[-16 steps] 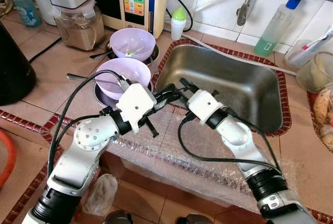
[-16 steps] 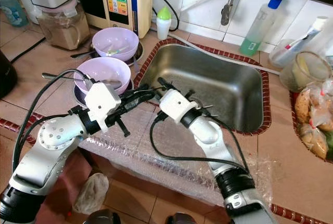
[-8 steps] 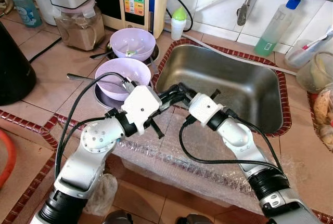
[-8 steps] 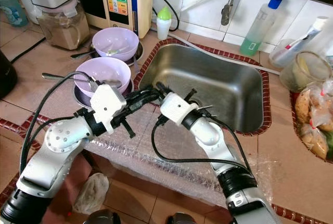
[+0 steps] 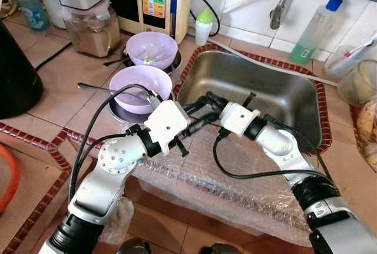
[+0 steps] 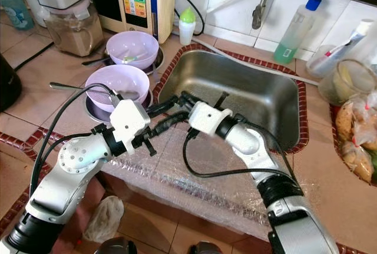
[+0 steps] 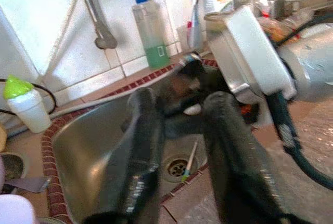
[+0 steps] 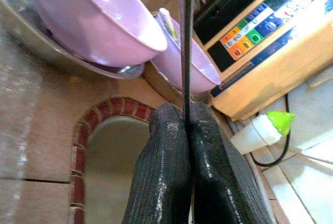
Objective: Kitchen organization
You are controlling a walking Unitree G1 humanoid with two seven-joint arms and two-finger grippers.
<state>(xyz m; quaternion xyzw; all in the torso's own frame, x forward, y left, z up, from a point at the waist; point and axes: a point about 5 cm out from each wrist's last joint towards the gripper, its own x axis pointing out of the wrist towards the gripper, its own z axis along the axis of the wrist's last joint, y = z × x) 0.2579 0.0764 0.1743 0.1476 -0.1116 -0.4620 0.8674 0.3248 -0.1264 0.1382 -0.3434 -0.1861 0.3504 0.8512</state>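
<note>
Two lilac bowls stand on metal plates left of the sink: the near bowl [image 5: 140, 82] with a spoon [image 5: 94, 87] across it, and the far bowl [image 5: 152, 48]. My two grippers meet over the steel sink's [image 5: 283, 98] near-left corner. My left gripper [image 5: 203, 118] is open, and between its fingers [image 7: 143, 146] I see my right gripper's dark fingers. My right gripper [image 5: 207, 98] points toward the bowls. Its fingers [image 8: 166, 151] are shut on a thin black strand [image 8: 187, 42]; what that strand is cannot be made out.
Bubble wrap [image 5: 224, 171] covers the counter's front edge under both arms. A blender [image 5: 88, 24], a microwave oven [image 5: 159, 0] and a small green-capped bottle [image 5: 203, 25] line the back. A green soap bottle [image 5: 312, 30] stands behind the sink. A thin green-tipped stick [image 7: 188, 161] lies by the drain.
Both grippers have drifted slightly to the right along the sink's near-left corner, staying close together. The right forearm has swung outward.
</note>
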